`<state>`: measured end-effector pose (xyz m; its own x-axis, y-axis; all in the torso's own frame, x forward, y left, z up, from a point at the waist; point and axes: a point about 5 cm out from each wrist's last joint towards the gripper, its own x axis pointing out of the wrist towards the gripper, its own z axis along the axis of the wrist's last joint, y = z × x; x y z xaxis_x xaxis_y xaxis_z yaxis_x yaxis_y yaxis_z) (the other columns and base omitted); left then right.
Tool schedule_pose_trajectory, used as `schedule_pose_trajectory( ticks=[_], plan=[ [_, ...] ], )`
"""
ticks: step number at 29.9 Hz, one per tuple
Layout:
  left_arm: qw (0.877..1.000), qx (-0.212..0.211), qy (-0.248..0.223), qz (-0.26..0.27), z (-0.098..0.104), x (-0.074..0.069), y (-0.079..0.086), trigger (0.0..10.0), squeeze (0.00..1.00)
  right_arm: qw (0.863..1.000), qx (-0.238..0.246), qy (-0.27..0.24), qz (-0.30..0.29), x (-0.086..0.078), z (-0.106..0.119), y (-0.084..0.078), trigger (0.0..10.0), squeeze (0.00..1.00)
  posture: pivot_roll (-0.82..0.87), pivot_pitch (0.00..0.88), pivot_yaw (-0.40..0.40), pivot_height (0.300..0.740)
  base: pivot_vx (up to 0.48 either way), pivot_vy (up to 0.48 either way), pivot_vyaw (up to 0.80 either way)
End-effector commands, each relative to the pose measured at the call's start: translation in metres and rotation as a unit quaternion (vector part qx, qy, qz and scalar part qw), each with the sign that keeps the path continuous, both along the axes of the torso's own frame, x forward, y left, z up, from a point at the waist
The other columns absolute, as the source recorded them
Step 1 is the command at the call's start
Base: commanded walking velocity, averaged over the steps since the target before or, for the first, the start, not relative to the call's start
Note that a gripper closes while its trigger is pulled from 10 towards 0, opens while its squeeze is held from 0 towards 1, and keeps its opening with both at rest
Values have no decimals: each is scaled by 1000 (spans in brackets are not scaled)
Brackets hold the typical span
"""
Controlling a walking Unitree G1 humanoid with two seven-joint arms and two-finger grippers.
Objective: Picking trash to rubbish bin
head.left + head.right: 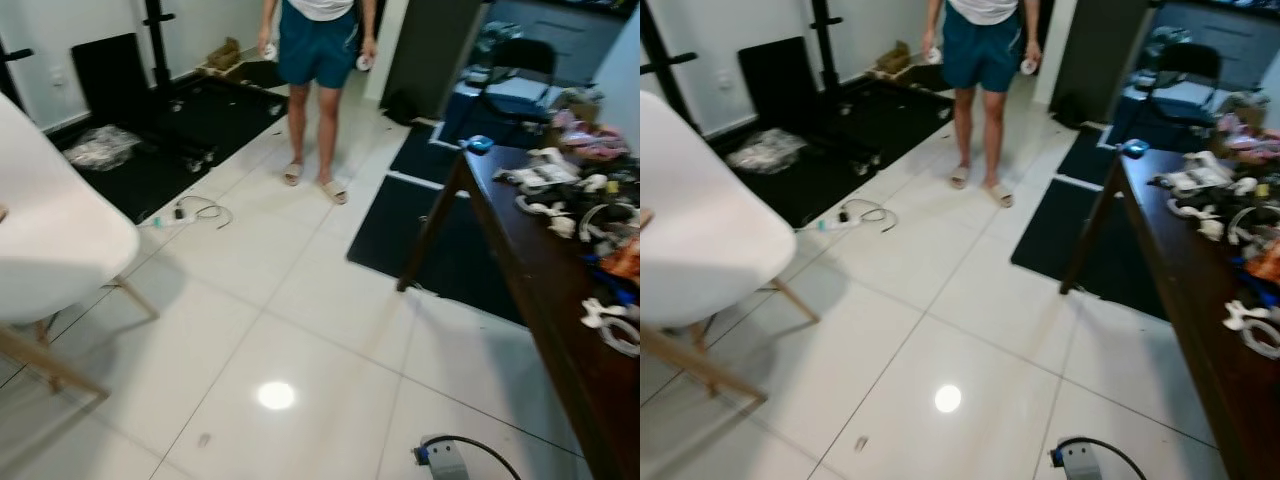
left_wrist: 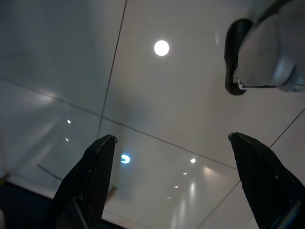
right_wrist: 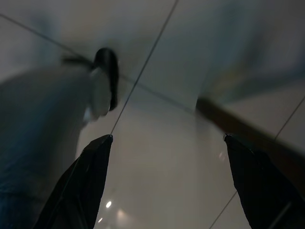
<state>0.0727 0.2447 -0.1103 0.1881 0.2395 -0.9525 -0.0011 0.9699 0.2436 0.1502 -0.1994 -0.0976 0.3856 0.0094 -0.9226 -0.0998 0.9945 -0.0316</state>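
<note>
A crumpled clear plastic bag (image 1: 100, 147) lies on the black mat (image 1: 150, 165) at the far left. A small dark scrap (image 1: 204, 439) sits on the white tiles close in front of me. My left gripper (image 2: 171, 137) hangs open over bare tiles, nothing between its fingers. My right gripper (image 3: 168, 137) is open too, above the floor near a brown table leg (image 3: 238, 129); that view is blurred.
A person (image 1: 320, 60) stands ahead with a white object in each hand. A white chair (image 1: 50, 240) is close on the left. A cluttered dark wooden table (image 1: 540, 290) runs along the right. A white cable (image 1: 190, 212) and a grey plug (image 1: 447, 460) lie on the floor.
</note>
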Motion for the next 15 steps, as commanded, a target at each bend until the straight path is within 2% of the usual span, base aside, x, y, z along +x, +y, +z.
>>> schedule_pose_trajectory(
  ticks=[1, 15],
  plan=[
    [1000, -2, -3, -4, 0, 2, -1, 10000, 0, 1000, -6, 3, -2, -1, 0, -4, 10000, 0, 115, 54, -46, 740, 0, 0, -788],
    [1000, -7, -7, 4, 1, 4, 0, 10000, 0, 1000, -10, 9, 15, -5, -1, -3, 10000, 0, 110, 41, -46, 740, 0, 0, -788]
  ],
)
